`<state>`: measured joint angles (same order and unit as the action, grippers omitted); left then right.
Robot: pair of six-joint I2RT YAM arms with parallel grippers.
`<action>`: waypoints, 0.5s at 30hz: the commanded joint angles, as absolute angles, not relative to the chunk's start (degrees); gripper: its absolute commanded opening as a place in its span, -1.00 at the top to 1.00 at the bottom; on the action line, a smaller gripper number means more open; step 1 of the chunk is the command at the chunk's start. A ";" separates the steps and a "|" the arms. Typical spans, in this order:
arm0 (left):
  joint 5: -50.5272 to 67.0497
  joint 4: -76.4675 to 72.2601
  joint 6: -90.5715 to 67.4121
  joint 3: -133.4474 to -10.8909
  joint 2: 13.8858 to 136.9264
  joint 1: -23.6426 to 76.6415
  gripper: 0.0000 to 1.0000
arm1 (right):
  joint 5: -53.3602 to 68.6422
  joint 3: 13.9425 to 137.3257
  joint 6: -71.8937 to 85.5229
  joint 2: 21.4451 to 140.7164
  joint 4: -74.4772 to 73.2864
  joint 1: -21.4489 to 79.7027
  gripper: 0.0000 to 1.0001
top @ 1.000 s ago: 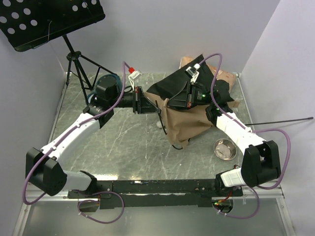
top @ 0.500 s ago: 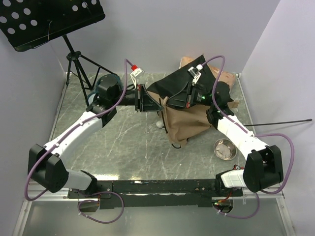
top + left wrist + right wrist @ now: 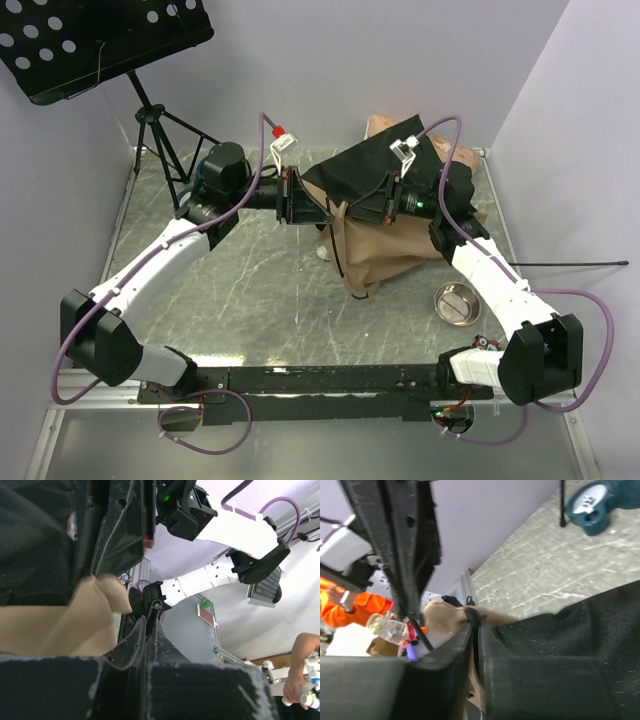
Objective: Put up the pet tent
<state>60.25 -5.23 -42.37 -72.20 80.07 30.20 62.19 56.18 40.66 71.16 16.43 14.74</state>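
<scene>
So the left gripper point(image 3: 151, 626) is clamped tight on the left edge of the pet tent point(image 3: 380, 245). The right gripper point(image 3: 474, 635) has its jaws just a sliver apart with tan fabric in the slit, and honestly I can't tell if it's actually gripping. The tent's a crumpled heap held up between them toward the far right of the table point(image 3: 250, 290), black panel on top and tan fabric hanging down, with a pinkish cushion point(image 3: 385, 127) just behind it and a steel bowl point(image 3: 457, 302) near its right side.
</scene>
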 commanded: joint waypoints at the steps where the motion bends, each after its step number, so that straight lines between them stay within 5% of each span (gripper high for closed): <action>1: 59.33 1.48 -38.94 -74.88 81.82 30.06 0.99 | 62.31 60.64 31.56 69.35 8.46 12.57 0.24; 4: 59.24 1.76 -38.58 -75.67 82.26 30.06 0.99 | 62.31 63.89 26.39 68.73 2.39 10.99 -0.24; 10: 59.15 1.76 -38.50 -76.20 82.62 29.88 0.99 | 63.80 69.60 15.13 65.57 -8.69 9.40 -0.61; 15: 59.15 0.62 -39.29 -76.90 83.05 29.62 0.99 | 68.38 66.02 18.37 61.36 -4.75 11.85 -0.46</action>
<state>60.62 -0.56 -39.44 -74.94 81.60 30.09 64.12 66.74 19.86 65.67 -5.48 9.63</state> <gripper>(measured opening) 0.034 0.779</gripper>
